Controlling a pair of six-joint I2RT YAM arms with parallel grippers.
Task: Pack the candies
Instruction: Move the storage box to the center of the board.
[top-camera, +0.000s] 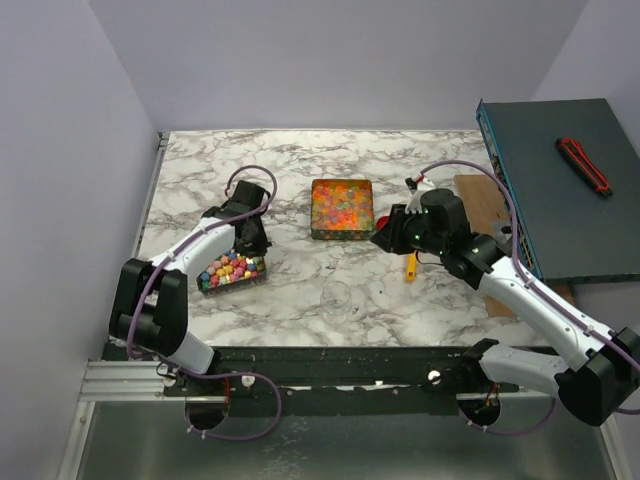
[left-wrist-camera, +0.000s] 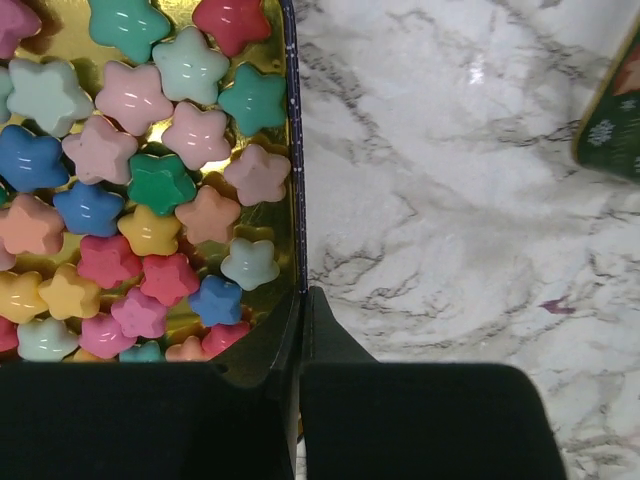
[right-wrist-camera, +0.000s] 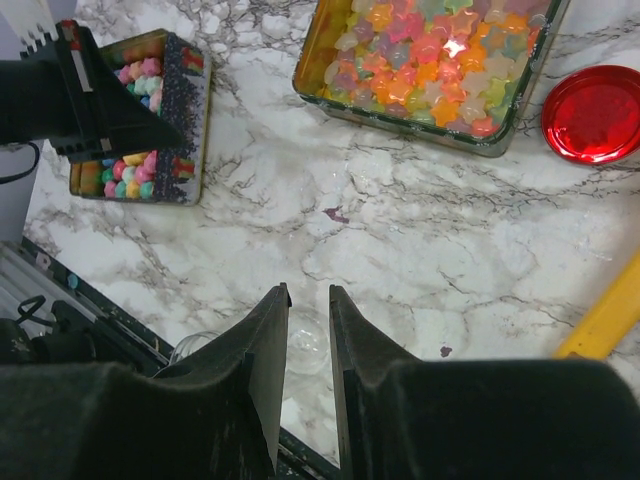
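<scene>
On the left of the counter (top-camera: 400, 150), our left tool (left-wrist-camera: 300, 300) pinches the stiff wall of the small tin (left-wrist-camera: 291, 150) holding pastel star candies (left-wrist-camera: 150, 180): light, hard, slippery, we judge, so better moved by the tin. Our right tool (right-wrist-camera: 308, 300) hangs narrowly parted, empty, beside the square tin (right-wrist-camera: 400, 118) of jelly stars (right-wrist-camera: 430, 50)

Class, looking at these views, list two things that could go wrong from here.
1. The left gripper pinches only one wall of the pastel tin; if lifted, the tin may tilt and spill candies.
2. The clear jar sits near the right gripper; a careless sweep could topple it.
</scene>
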